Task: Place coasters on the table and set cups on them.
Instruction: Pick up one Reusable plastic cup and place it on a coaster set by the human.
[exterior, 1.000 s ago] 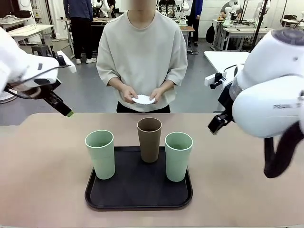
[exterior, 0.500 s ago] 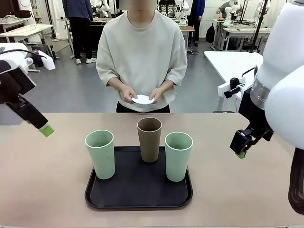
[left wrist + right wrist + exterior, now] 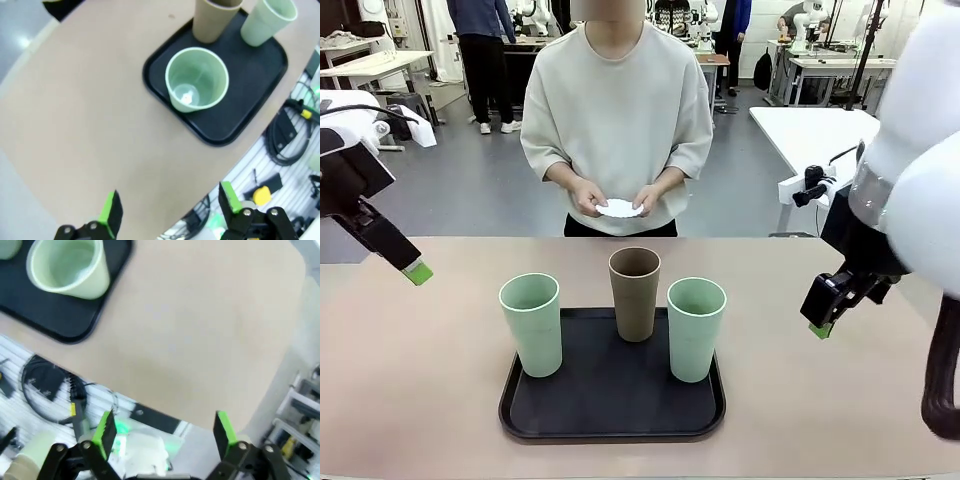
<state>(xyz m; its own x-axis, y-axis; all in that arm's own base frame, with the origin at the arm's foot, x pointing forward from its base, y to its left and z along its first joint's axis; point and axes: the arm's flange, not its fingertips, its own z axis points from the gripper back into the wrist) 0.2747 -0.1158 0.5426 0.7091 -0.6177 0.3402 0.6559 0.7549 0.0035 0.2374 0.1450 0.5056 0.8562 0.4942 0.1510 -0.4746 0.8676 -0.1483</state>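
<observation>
At twelve o'clock a person (image 3: pixel 618 110) holds coasters (image 3: pixel 621 208); cups (image 3: pixel 634 293) wait on tray (image 3: pixel 610 405) (left fingers (image 3: pixel 111 212), right fingers (image 3: pixel 106 432) spread, empty); laying coasters likely next.

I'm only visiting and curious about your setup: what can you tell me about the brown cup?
The brown cup is a tall, handleless tumbler, matte and plain, tapering toward its base. It stands upright, mouth up, at the far middle of the black tray, set back between the left green cup and the right green cup, apart from both. Only the tray touches it: no coaster beneath, no gripper or hand on it. Its inner bottom is hidden.
</observation>
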